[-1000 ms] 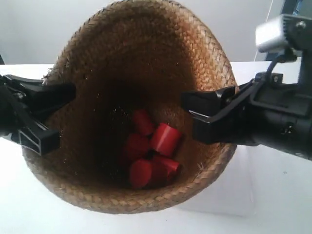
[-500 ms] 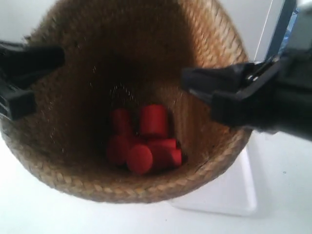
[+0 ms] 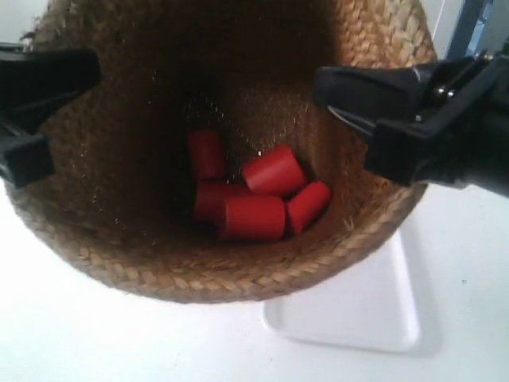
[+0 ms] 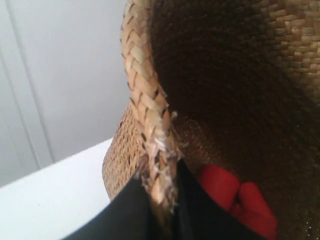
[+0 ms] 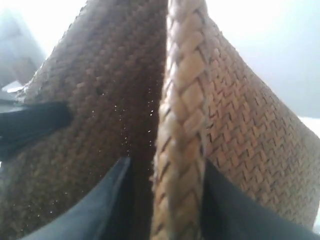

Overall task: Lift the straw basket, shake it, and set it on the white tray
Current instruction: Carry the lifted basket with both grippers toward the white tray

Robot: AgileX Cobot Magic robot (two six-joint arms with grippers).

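Pincer of the arm at the exterior view's left [image 3: 67, 119] bites the rim of the straw basket [image 3: 199, 267] at the left edge of the frame, one finger inside the weave and one outside. Left wrist view confirms this for the left pincer [image 4: 160, 205]: both black fingers are pressed flat on the braided rim, with nothing else in them.

Basket fills the upper and centre frame, held off the tabletop [image 3: 79, 342], mouth tipped toward the camera. Two-sided hold judged necessary: the wall is soft straw and the mouth is broad, so a single grip would likely let it sag or swing.

Several red cylinders [image 3: 254, 203] lie loose at centre, heaped on the low side of the interior. The tilt explains the heap.

Pincer of the arm at the exterior view's right [image 3: 346, 119] clamps the opposite rim, upper right. Right wrist view shows the right pincer [image 5: 170, 200] closed partway, stopped by the thick braid between its fingers.

White tray [image 3: 358, 322] lies flat at lower right, partly under the basket's rim, bare where visible. Step judged: shake, with set-down not yet done.
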